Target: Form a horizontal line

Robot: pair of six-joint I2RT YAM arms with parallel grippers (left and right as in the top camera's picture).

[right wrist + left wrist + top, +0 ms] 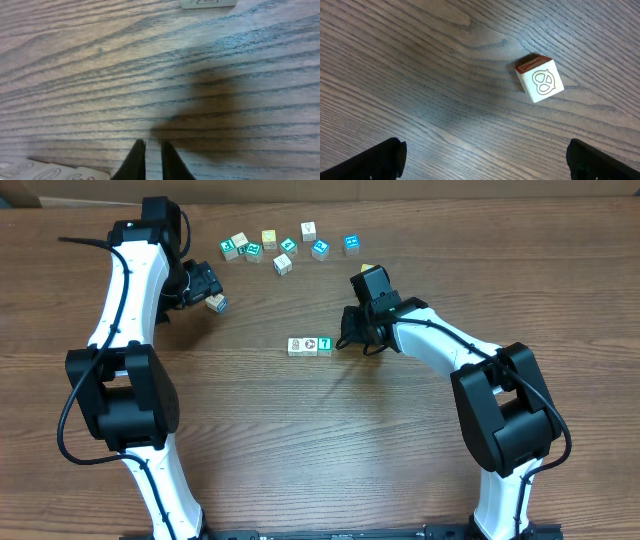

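The horizontal line (310, 346): three cubes, whole only overhead; beside it my right tool (152, 161) pinches shut, empty; left tool (482, 161) gapes.

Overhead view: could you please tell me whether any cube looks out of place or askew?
One white cube lies alone in front of the open left gripper, apart from both the row and the loose cubes farther back. The row itself looks straight.

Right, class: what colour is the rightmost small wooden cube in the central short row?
The rightmost small wooden cube is teal with a white mark, clearest in the overhead view.
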